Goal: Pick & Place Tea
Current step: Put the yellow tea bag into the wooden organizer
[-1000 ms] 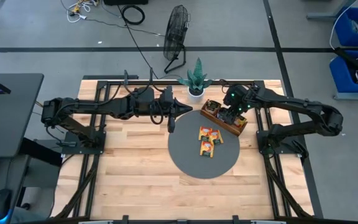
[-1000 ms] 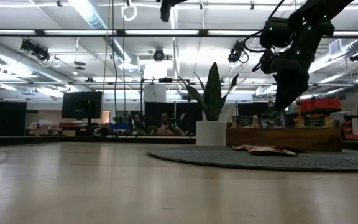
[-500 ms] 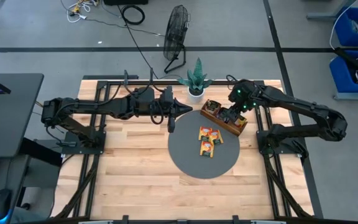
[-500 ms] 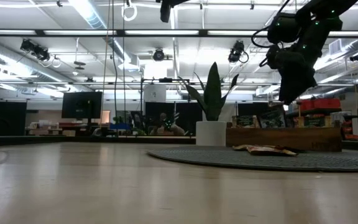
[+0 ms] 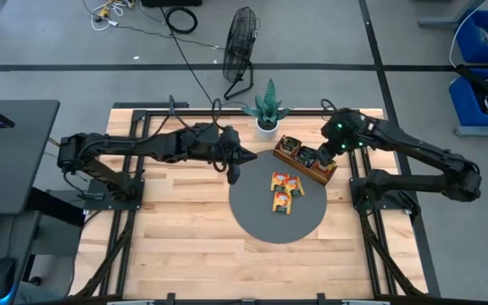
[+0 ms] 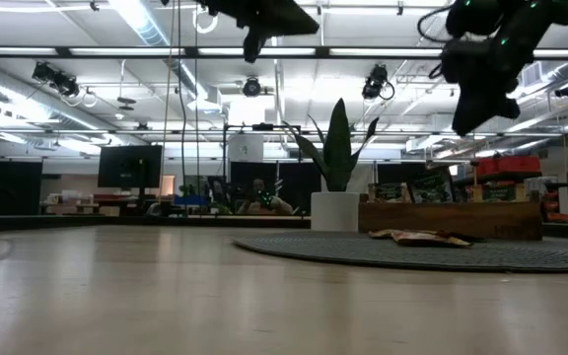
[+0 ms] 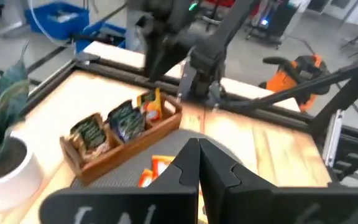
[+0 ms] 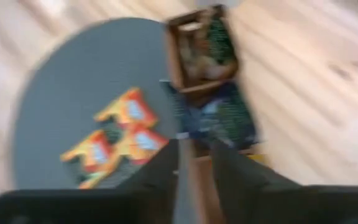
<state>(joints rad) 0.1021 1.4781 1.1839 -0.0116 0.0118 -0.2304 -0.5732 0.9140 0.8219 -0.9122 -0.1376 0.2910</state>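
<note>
Grey mat (image 5: 265, 222) | right end effector (image 5: 327, 158) above tray (image 5: 293, 161), fingers slightly apart | left end effector (image 5: 233, 169) fingers together

Right tool (image 5: 324, 157) has lifted off the tray (image 5: 305, 161).

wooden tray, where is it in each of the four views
High view: the wooden tray lies on the far right edge of the round grey mat.
Low view: right of centre, beside the white plant pot.
Left wrist view: left of centre, sachets standing in it.
Right wrist view: upper middle, blurred.
Shared landmark: the orange sachets on the mat.
</note>
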